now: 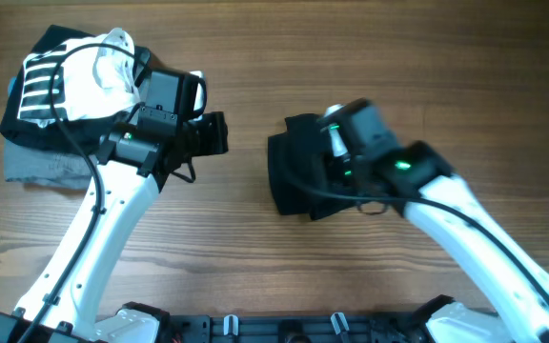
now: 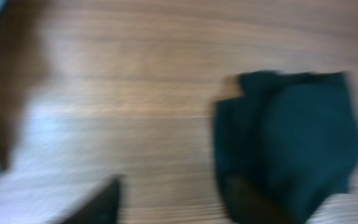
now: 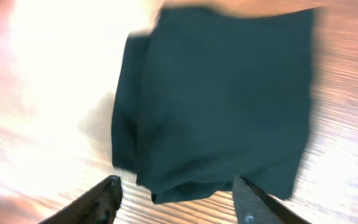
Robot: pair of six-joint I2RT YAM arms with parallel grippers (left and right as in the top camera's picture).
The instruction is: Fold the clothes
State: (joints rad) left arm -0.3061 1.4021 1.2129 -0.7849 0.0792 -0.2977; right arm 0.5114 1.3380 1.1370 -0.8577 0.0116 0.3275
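The black T-shirt (image 1: 294, 176) lies folded into a small, thick rectangle at the middle of the table. My right gripper (image 1: 334, 152) hovers over its right part. In the right wrist view the shirt (image 3: 222, 93) fills the middle, and the right gripper (image 3: 178, 198) is open and empty, its fingertips on either side of the shirt's near edge. My left gripper (image 1: 214, 133) is to the left of the shirt, apart from it. The left wrist view is blurred. It shows the shirt (image 2: 297, 137) at the right and the left gripper (image 2: 173, 202) open and empty over bare wood.
A white garment with black stripes lies on black and grey folded garments (image 1: 46, 167) at the back left, behind the left arm. The table (image 1: 255, 257) is brown wood. The arm bases (image 1: 274, 329) stand at the front edge.
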